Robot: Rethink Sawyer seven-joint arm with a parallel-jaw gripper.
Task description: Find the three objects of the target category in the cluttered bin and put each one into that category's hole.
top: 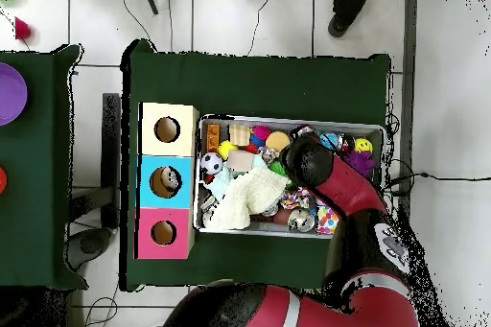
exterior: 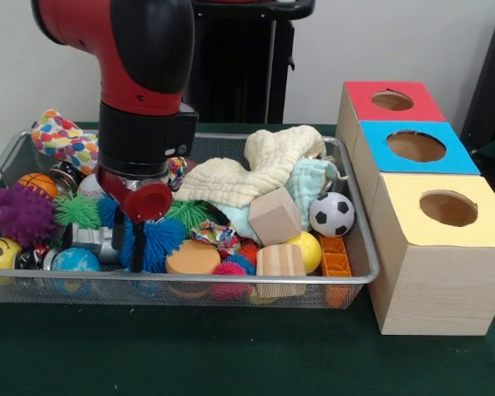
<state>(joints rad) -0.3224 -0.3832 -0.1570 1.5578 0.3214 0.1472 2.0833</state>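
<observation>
**Robot arm lowered into a toy-filled wire basket**

A red and black robot arm (exterior: 140,74) comes down from the top left into a wide, shallow wire mesh bin (exterior: 359,279) on a green counter (exterior: 190,355). Its pincer (exterior: 136,239) is sunk among spiky rubber balls, with a blue one (exterior: 157,243) right against it; the pincer is spread, but whether it is pinching something cannot be told. The bin also holds a cream cloth (exterior: 256,169) at the far middle, a wooden cube (exterior: 274,216), a small soccer ball (exterior: 331,214), a purple spiky ball (exterior: 18,214) at the left end, and a yellow smiley ball (exterior: 0,252). Just beside the bin's right end stand three wooden boxes with round holes: red top (exterior: 421,101) farthest, blue (exterior: 458,148) in the middle, yellow (exterior: 478,210) nearest.
</observation>
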